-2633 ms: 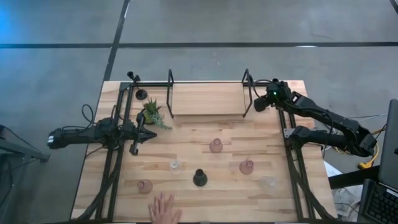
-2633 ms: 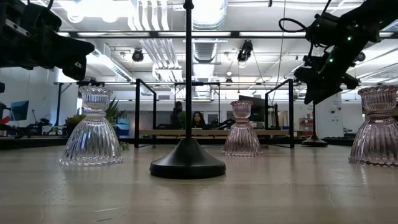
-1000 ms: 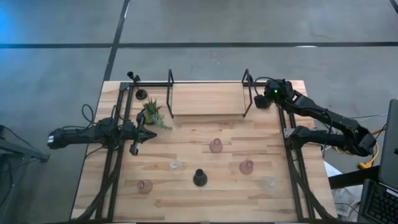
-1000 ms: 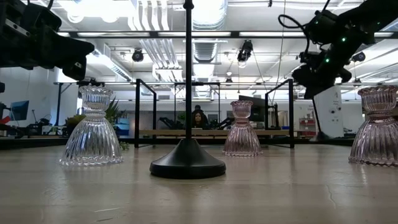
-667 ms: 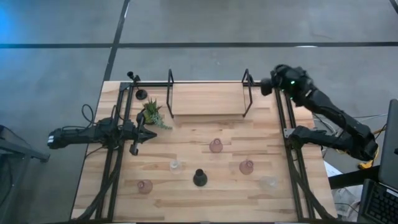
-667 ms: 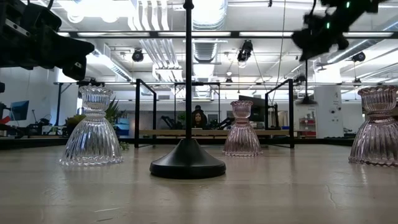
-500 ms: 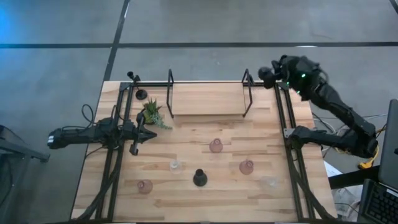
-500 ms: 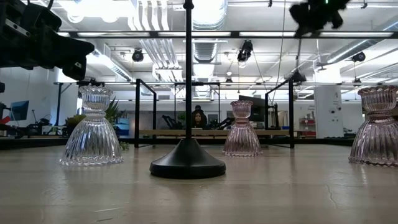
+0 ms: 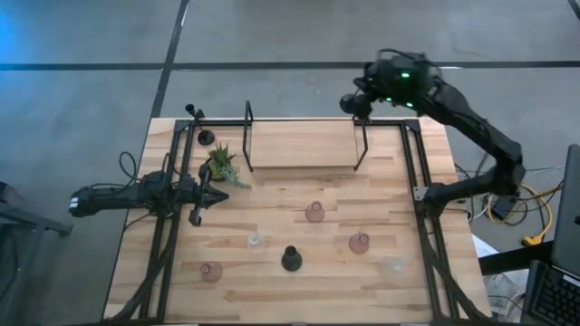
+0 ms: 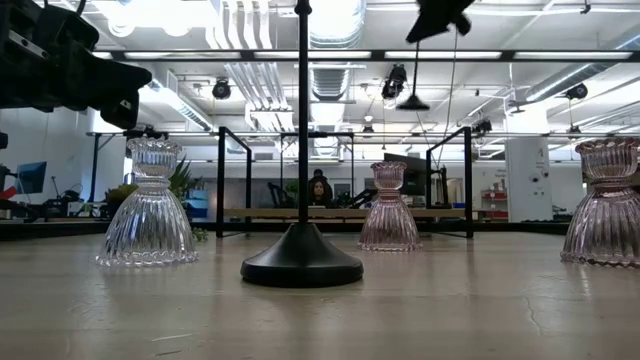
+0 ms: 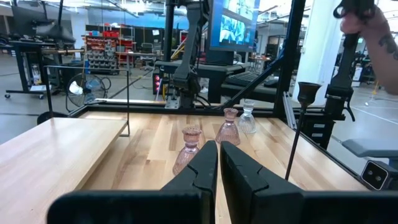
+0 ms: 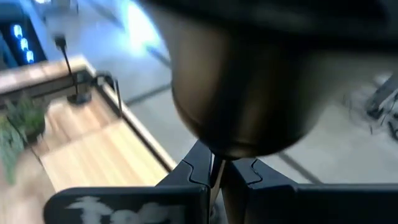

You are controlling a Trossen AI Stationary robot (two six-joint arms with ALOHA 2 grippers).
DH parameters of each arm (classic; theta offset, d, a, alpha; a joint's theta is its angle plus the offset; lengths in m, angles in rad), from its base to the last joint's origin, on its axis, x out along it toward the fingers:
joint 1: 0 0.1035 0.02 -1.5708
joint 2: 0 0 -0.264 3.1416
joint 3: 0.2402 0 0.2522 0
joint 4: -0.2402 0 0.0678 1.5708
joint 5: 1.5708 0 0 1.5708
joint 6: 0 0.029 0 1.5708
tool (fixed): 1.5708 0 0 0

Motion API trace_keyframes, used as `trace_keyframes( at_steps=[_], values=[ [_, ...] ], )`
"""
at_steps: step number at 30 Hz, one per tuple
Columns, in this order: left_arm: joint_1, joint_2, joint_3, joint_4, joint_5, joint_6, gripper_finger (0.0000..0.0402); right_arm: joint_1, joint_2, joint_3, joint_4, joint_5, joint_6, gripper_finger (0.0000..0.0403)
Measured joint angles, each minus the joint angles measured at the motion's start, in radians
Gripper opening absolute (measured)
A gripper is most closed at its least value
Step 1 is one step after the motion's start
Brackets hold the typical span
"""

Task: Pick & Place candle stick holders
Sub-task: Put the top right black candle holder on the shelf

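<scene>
Fingers of my right gripper (image 9: 355, 104) pinched the slim black stemmed candle holder (image 12: 239, 93), raised above the wooden table's (image 9: 272, 272) far edge. Below stood the squat pink glass holders (image 9: 314, 213), another black stemmed holder (image 9: 291, 259) and the spiky green plant (image 9: 221, 166). My left gripper (image 9: 220, 196) rested closed and empty near that plant.

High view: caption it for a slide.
Right gripper carries a black holder over the table's far edge; left gripper waits by the plant.
</scene>
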Motion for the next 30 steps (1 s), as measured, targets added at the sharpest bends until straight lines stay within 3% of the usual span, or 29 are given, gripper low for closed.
trace_keyframes(
  at_steps=[20,30],
  values=[
    [0.000,0.000,0.000,0.000,0.000,0.000,0.0023,0.001,0.283,-0.070,0.207,-0.207,-0.002,0.0008],
    [0.000,0.000,0.000,0.000,0.000,0.000,0.0023,0.027,0.392,-0.076,0.351,-0.243,0.005,0.0008]
  ],
)
